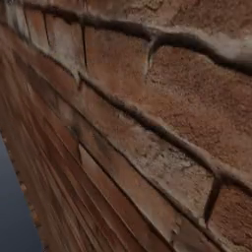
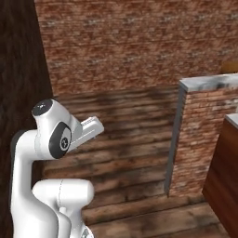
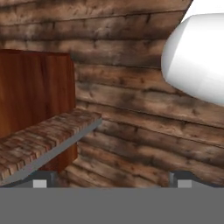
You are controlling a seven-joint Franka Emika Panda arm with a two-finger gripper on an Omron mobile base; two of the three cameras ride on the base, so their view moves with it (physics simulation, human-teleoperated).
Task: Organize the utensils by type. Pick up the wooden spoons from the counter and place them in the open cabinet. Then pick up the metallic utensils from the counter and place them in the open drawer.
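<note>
From where I am standing, nothing of the sorting job is looking started. The arm is sitting folded over its base on the wooden floor, facing a brick wall, and in the left base view another stretch of brick wall is pressing right up against the lens.

The claw is pointing down at the floor planks with its two dark fingertips spread as wide as they go, and nothing is sitting between them.

A low brick partition with a grey cap is standing to the robot's right, and past it a reddish-brown wooden cabinet side is showing at the edge; the hand view is catching the same brick and wood from above.

I am seeing no wooden spoons, no metallic utensils, no open drawer and no desk top from here, so I cannot say where they are lying. As I judge it, the whole task is remaining: the base is needing to drive round to the desk first, then all four utensils are waiting to be carried.
</note>
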